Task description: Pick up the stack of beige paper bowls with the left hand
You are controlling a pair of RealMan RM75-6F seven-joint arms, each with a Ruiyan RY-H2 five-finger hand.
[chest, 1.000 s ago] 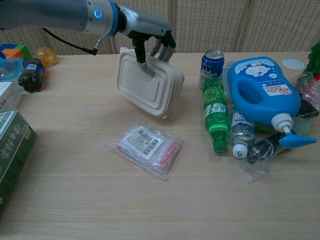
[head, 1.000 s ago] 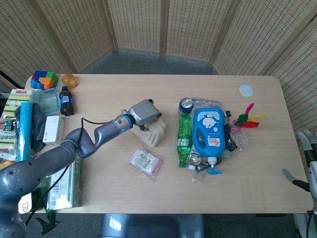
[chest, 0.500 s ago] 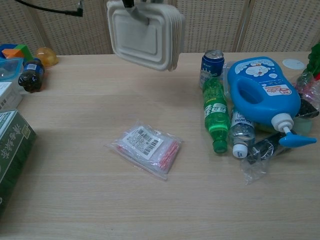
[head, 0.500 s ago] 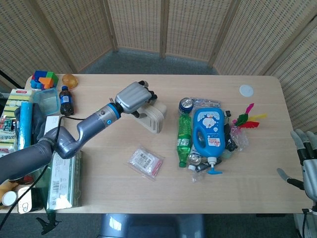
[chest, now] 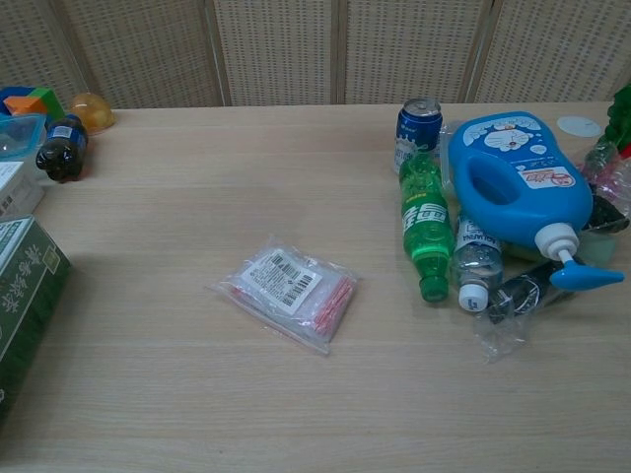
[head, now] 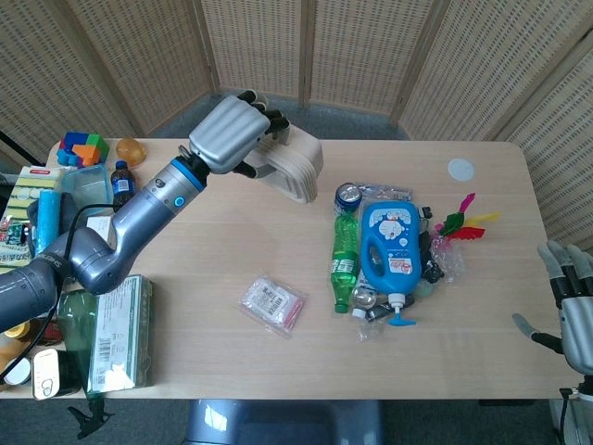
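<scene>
Left hand (head: 230, 137) has its fingers clamped on the beige, ribbed paper bowl stack (head: 295, 168), far-left above the table. Probably light, crushable, so grip rims gently. Right hand (head: 573, 298) fingers apart.

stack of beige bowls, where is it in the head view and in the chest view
Head view: the stack of beige paper bowls is upper centre-left, gripped by the left hand and lifted over the far part of the table.
Chest view: not in the picture; the hand is not in it either.
Shared landmark: the blue detergent bottle, to the right of the bowls in the head view.
</scene>
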